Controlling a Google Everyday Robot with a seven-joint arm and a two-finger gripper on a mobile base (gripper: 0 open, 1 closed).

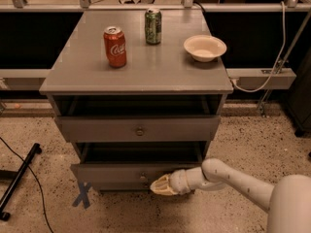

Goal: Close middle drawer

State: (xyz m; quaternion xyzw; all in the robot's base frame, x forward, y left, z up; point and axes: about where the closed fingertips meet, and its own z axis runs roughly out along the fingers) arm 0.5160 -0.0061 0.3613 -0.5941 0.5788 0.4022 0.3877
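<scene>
Gripper [163, 185] at the open middle drawer [107, 171]
It is just right of the drawer's knob [142, 176], low at its front panel; the jaws are shut.

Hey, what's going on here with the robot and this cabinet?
The robot's gripper is down low at the front panel of the middle drawer, just right of its knob. That drawer is pulled out and not yet closed. The drawer above it looks open too. A red can, a green can and a bowl sit on the cabinet top.
</scene>
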